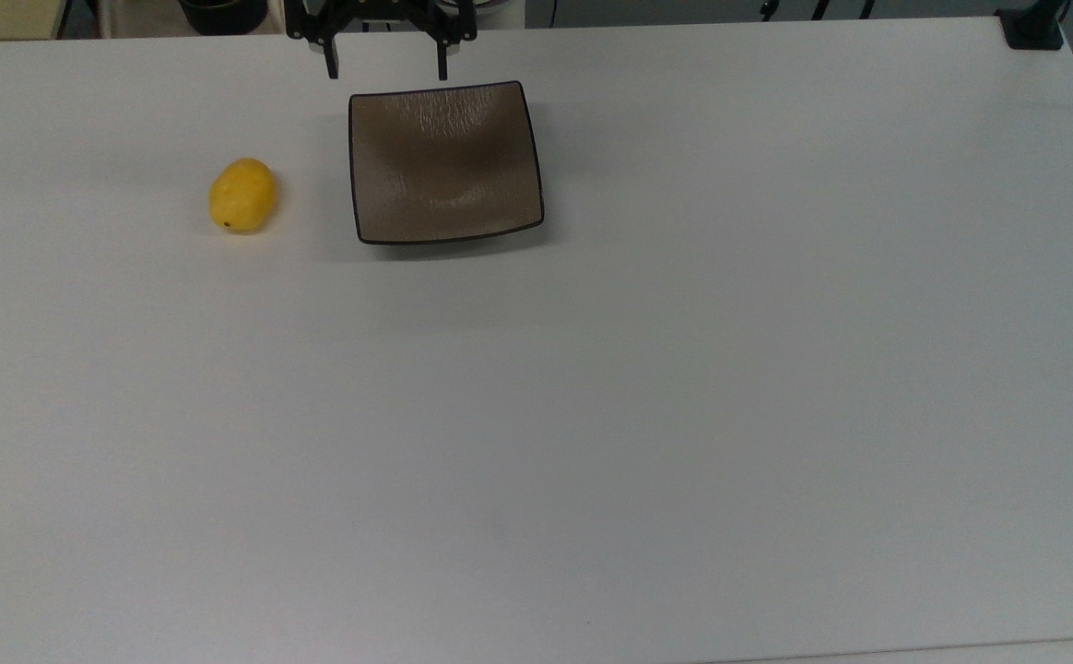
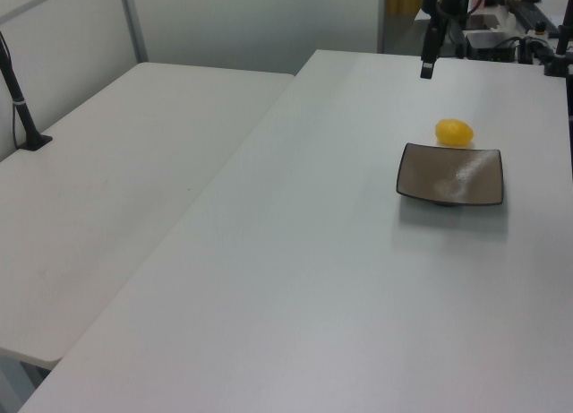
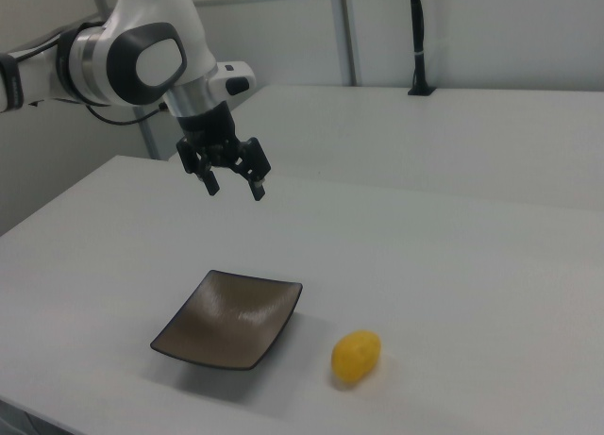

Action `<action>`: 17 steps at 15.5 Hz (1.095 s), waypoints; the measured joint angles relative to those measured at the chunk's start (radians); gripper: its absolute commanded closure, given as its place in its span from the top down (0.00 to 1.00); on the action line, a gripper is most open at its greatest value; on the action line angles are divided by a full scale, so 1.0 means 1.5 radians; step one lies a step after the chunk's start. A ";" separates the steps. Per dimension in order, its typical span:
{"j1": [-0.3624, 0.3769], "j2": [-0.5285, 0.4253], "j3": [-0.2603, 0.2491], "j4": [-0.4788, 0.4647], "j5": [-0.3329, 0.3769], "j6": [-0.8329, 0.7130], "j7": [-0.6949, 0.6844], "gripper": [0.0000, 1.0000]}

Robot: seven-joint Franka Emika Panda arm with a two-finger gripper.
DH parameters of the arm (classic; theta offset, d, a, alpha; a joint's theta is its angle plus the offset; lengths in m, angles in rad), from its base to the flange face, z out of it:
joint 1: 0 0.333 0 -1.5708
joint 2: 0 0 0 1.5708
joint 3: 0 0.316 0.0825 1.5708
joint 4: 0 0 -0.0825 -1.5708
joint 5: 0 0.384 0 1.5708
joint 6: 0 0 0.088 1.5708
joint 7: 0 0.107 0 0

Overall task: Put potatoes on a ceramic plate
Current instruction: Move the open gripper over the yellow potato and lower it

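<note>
The potato [image 1: 242, 195] lies on the desk [image 1: 592, 415], not yet on the plate [image 1: 445, 161]. In the top view it is to the plate's left, near it but not touching; in the right view it lies at the plate's right.

The pincer [image 1: 386, 69] hangs in the air above the desk, just past the plate's far rim in the top view. Its 2 fingers stand apart and hold nothing, which the right view [image 3: 233, 187] shows well.

The coming move turns on 1 relation. In the top view, the potato lies to the left of the pincer and toward the lower part of the picture, on the other side of the plate's left edge. So I judge the pincer must travel sideways past the plate's corner and then go down.

The potato's long axis runs almost up and down in the top view, a little tilted, with the dark spot at its lower end. The fingers are spread left to right in the top view, so they already stand across the short width, I think. A grasp across that width seems easier, because the smooth skin may slip.
</note>
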 measured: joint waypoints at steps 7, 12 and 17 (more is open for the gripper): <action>-0.024 0.000 -0.046 -0.011 0.000 0.026 -0.004 1.00; -0.080 0.021 -0.057 -0.054 -0.011 0.079 -0.006 1.00; -0.111 0.076 -0.080 -0.067 -0.012 0.119 -0.006 1.00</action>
